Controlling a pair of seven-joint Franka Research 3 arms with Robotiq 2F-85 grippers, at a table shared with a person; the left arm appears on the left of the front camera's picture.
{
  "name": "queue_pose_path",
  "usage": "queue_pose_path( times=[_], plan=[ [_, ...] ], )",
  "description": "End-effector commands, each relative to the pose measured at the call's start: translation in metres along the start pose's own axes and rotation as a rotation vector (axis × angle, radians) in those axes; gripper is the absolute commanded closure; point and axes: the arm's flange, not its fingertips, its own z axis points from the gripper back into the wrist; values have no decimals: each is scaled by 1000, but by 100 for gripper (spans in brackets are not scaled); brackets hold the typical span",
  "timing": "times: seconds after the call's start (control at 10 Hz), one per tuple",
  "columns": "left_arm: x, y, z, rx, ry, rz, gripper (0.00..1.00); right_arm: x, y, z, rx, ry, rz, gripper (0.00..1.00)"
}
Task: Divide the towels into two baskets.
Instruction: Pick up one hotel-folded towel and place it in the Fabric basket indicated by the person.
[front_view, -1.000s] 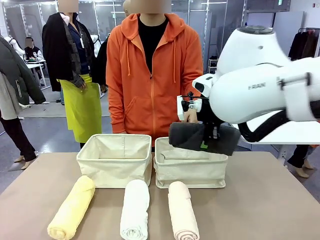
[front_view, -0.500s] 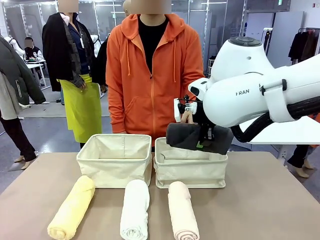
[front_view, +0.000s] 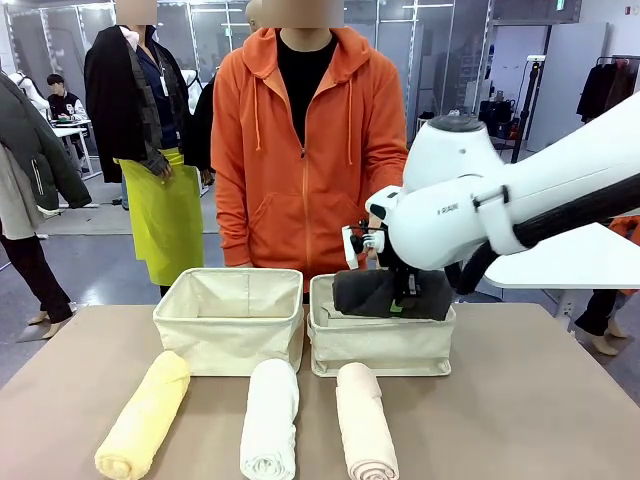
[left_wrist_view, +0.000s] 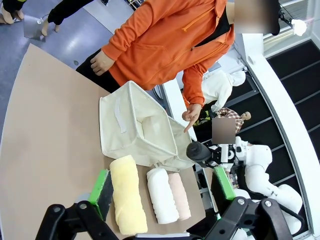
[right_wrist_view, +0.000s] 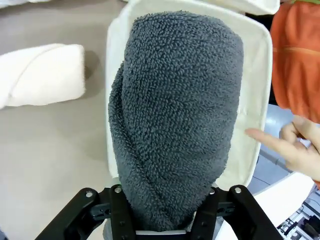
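Observation:
My right gripper (front_view: 402, 297) is shut on the dark grey towel (front_view: 390, 293), which lies crosswise just above the rim of the right basket (front_view: 380, 347). In the right wrist view the grey towel (right_wrist_view: 175, 115) hangs over the basket's cream lining (right_wrist_view: 252, 125), held in my right gripper (right_wrist_view: 165, 220). The left basket (front_view: 230, 322) has nothing in it. In front of the baskets lie the pale yellow towel (front_view: 145, 415), the white towel (front_view: 270, 418) and the pink-beige towel (front_view: 365, 422). My left gripper (left_wrist_view: 162, 184) is open, off to the left of those three towels.
A person in an orange hoodie (front_view: 305, 150) stands right behind the baskets, one hand (right_wrist_view: 295, 147) pointing down at the right basket's far side. Bare tan table (front_view: 540, 400) lies to the right of the towels. Clothed mannequins stand at the far left.
My right arm has come down and a little to the left, bringing the grey towel from above the right basket down to its rim. The three other towels have not moved.

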Motion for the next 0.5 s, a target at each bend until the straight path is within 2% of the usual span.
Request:
queue_pose_path(
  times=[0.0, 0.2, 0.4],
  plan=[
    [1, -1, 3, -17, -11, -2, 0, 6, -24, -16, -37, 22, 61, 59],
    [1, -1, 3, -17, -11, -2, 0, 2, -36, -34, -27, 19, 53, 59],
    [1, -1, 3, -17, -11, -2, 0, 1, -50, -61, -94, 56, 84, 59]
  ],
)
